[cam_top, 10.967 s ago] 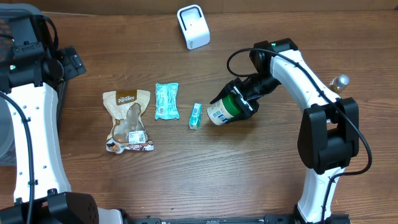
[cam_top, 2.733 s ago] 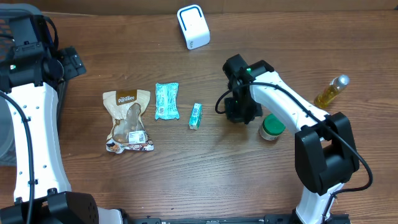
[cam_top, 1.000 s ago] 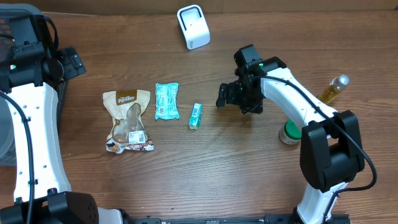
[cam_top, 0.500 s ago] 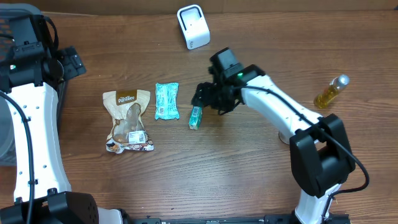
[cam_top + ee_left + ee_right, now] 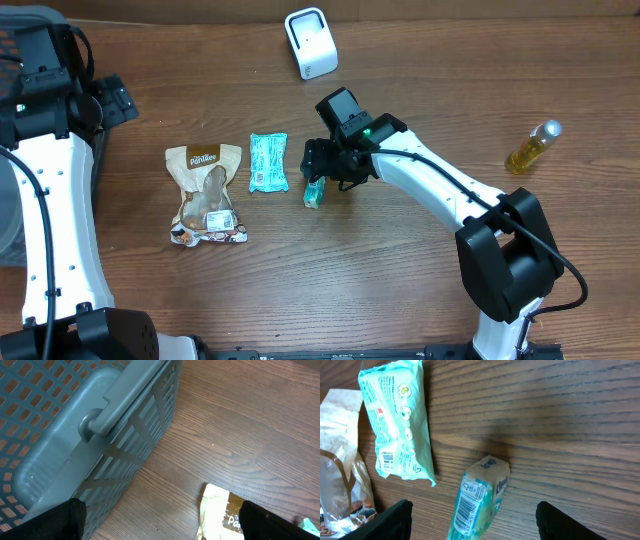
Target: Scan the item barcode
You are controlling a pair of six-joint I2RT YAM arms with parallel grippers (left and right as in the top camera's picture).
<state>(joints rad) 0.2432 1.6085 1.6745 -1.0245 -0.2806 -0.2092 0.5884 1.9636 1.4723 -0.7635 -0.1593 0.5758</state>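
A small teal tissue pack [image 5: 481, 496] lies on the wooden table with its barcode label [image 5: 469, 498] facing up. My right gripper [image 5: 482, 525] hovers just above it, open, one finger [image 5: 390, 520] on each side and neither touching the pack. From overhead the right gripper [image 5: 322, 172] covers the far end of the tissue pack [image 5: 313, 191]. The white scanner [image 5: 311, 42] stands at the far edge of the table. My left gripper [image 5: 110, 100] stays at the far left, open and empty, and the left wrist view shows this left gripper [image 5: 162, 527] over bare wood.
A teal wipes pack [image 5: 267, 162] and a brown snack bag [image 5: 205, 195] lie left of the tissue pack. A yellow oil bottle [image 5: 530, 148] lies at the right. A grey slatted basket [image 5: 75, 425] sits beside the left gripper, at the table's left edge [image 5: 8, 240].
My right arm has swung left from the table's middle right to hang over the tissue pack. The left arm has not moved.
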